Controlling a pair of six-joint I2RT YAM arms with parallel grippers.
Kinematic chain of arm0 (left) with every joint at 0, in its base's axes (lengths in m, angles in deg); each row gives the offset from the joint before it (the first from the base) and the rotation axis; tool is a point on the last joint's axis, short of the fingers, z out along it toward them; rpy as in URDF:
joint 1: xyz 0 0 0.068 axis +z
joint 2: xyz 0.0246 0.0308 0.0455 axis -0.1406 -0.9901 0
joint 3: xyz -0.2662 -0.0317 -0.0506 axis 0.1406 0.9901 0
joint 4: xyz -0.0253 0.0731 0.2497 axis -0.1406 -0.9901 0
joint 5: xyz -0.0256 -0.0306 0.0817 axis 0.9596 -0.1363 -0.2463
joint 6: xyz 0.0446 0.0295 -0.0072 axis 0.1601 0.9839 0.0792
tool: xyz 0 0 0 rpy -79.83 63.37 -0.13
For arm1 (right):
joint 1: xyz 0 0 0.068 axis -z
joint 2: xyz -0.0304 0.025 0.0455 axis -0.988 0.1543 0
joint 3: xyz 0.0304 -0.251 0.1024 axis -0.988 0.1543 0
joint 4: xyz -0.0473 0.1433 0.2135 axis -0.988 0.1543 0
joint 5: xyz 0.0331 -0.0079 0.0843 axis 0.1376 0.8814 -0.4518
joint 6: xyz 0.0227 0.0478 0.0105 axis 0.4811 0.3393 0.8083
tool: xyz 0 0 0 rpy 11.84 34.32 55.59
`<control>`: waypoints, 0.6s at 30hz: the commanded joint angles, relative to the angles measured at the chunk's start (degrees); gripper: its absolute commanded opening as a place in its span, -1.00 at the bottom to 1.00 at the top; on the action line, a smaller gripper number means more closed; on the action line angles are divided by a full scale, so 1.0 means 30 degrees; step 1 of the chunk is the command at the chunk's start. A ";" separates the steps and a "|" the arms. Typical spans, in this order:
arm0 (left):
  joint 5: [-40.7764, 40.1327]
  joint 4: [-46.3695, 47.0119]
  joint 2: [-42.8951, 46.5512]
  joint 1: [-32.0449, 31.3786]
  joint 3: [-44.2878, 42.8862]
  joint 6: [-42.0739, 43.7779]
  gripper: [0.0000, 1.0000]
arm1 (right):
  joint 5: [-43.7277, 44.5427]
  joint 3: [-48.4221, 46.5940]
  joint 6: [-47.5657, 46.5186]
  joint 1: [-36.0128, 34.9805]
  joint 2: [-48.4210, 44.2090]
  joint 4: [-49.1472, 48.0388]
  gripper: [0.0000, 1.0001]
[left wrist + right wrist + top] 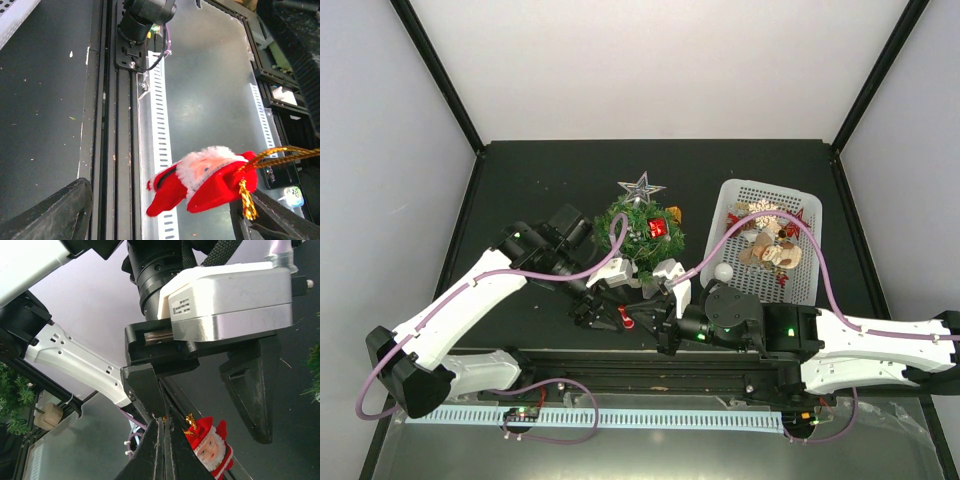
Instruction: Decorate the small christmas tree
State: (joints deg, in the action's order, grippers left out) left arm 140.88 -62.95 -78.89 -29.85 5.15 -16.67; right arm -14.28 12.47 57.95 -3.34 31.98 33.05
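Hanging nearest the arm bases, the Santa ornament (205,180) dangles clear of the table (520,180) on a taut gold cord (280,152) that runs off to one side. The left gripper (160,215) stands wide open with Santa in the gap between its fingers; neither finger visibly touches him, so it holds nothing. The right gripper (163,455) has its fingers pressed flat together just beside Santa's hat, and it appears to be pinching the cord, though the exact grip point is hidden. Just beyond the two grippers, near the middle of the table, stands the small christmas tree (638,238). It looks upright on its base, with its long axis vertical and its tip pointing up toward the overhead camera, so it is seen almost end-on as a round green bush. A red gift-box ornament (657,227) sits among the upper branches, a small gold-orange piece (673,213) shows at the tree's right edge, and a silver star (641,187) crowns the top. To the right of the tree and a little apart from it, the white mesh basket (760,187) holds several more ornaments. By this reading the decorating is partly done: the star and a couple of pieces are on, Santa is in the air but not yet hooked on a branch, and the basket's contents are left to hang.
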 commanded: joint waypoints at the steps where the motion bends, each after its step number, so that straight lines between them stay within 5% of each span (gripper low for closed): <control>1: -0.0006 0.0250 0.0234 0.0152 0.0022 0.0008 0.51 | -0.0371 -0.0468 -0.0090 -0.0172 -0.0048 -0.0756 -0.98; 18: 0.2390 -0.0782 0.0397 0.0534 -0.0199 0.1064 0.64 | -0.0495 -0.0193 0.0100 -0.0321 -0.0305 -0.1015 -0.98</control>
State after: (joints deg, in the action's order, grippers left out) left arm 142.70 -62.95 -78.86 -28.71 5.17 -16.52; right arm -16.25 12.47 57.97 -3.82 31.98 31.87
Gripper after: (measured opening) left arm 0.837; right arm 0.014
